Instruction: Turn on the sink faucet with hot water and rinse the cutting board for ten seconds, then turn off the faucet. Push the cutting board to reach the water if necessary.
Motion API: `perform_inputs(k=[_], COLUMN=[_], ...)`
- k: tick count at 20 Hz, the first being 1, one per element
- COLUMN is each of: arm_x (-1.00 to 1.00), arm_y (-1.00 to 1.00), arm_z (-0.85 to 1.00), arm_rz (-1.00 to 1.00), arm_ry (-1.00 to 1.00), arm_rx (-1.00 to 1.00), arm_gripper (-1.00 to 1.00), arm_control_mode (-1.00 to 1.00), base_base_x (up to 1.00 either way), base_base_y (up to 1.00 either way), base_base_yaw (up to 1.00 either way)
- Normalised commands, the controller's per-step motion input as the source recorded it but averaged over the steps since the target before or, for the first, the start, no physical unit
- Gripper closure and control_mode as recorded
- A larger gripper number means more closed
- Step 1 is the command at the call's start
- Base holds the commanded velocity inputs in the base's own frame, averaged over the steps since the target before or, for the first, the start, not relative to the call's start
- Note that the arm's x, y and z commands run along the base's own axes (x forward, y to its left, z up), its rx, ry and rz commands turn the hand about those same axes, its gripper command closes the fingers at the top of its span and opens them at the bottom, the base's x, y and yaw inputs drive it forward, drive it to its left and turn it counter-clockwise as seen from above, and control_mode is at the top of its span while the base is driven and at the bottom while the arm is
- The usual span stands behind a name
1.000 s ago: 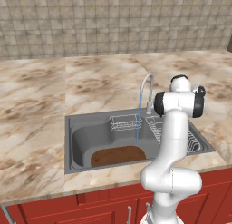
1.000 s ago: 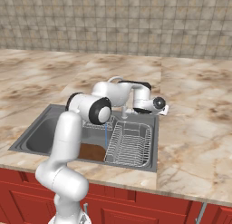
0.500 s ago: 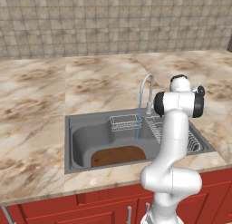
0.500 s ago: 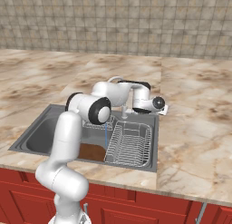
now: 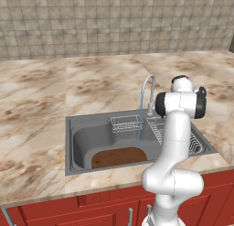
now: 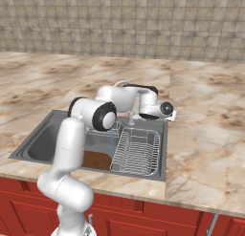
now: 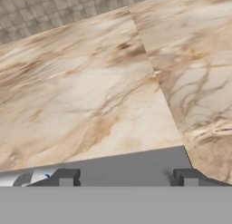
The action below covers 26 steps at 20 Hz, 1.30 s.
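in the left base view nothing has changed from a second ago: the water (image 5: 138, 131) runs from the sink faucet (image 5: 147, 90) to the far edge of the cutting board (image 5: 119, 157) in the sink (image 5: 75, 147), so i judge the rinse continues. in the right base view the gripper (image 6: 168, 113) stays by the faucet. in the hand view the jaws are spread apart over the tabletop (image 7: 90, 91), holding nothing.
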Motion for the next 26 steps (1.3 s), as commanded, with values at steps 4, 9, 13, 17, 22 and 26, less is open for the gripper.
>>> perform_inputs(k=[4,9,13,17,22,26], arm_x=[0.04,0.1,0.14,0.08,0.01,0.0], arm_y=[0.34,0.26,0.18,0.2,0.26,0.27], arm_z=[0.0,0.0,0.0,0.0,0.0,0.0], arm_rz=[0.0,0.01,0.02,0.02,0.03,0.03], arm_ry=[0.0,0.0,0.0,0.0,0.0,0.0], arm_rx=[0.0,0.0,0.0,0.0,0.0,0.0], arm_gripper=[-1.0,-1.0,-1.0,-1.0,-1.0,-1.0], arm_control_mode=[-1.0,-1.0,-1.0,-1.0,-1.0,-1.0], base_base_x=[0.0,0.0,0.0,0.0,0.0,0.0], base_base_y=[0.0,0.0,0.0,0.0,0.0,0.0], base_base_yaw=[0.0,0.0,0.0,0.0,0.0,0.0])
